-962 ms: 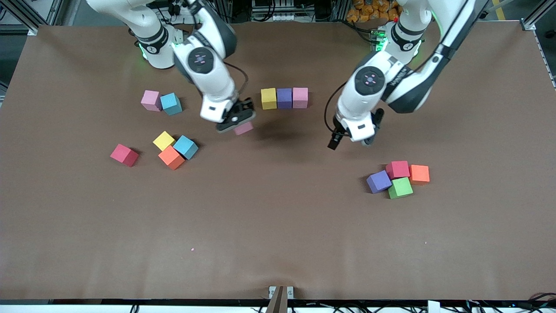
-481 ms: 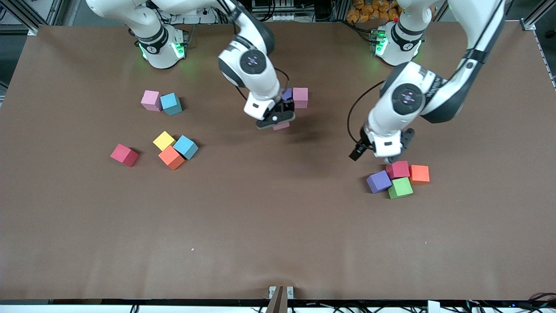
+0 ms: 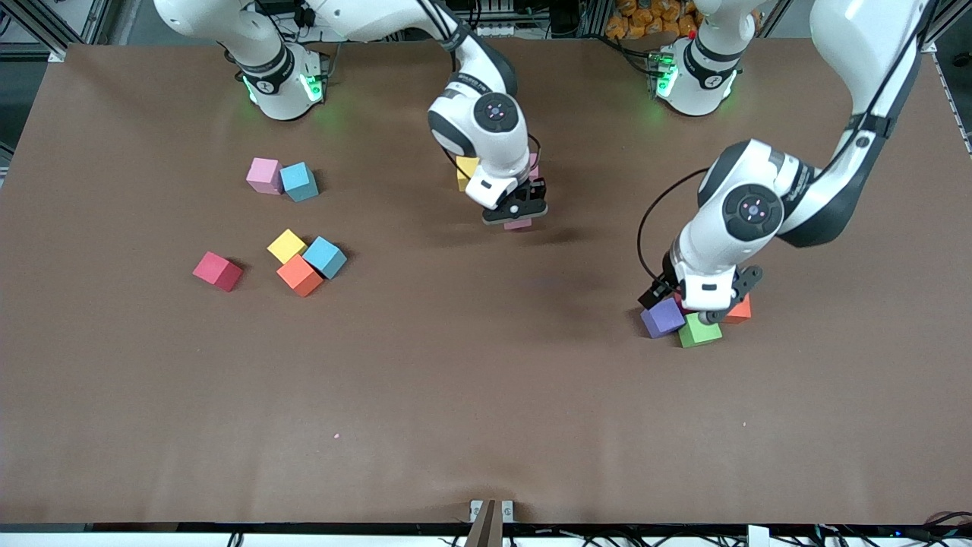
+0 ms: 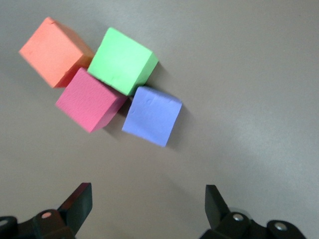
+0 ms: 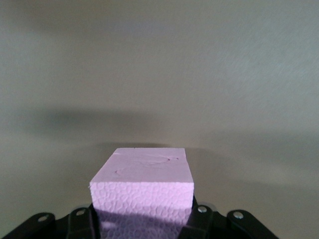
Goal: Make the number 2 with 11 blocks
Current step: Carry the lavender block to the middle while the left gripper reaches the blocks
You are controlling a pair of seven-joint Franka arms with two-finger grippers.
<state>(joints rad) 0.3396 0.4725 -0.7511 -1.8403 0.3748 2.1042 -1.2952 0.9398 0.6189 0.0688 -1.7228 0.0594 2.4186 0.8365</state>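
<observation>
Two light-blue cubes [image 3: 299,181] [image 3: 325,256] on brown table [image 3: 456,365], toward right arm's end.

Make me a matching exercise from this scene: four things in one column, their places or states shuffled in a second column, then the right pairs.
Things:
1. right gripper
2. left gripper
3. red block
4. green block

Places or states:
A. lies alone toward the right arm's end of the table
B. jaws open over a cluster of four blocks
C. touches the purple block
D. shut on a pink block

Pairs: 1-D, 2-B, 3-A, 4-C
</observation>
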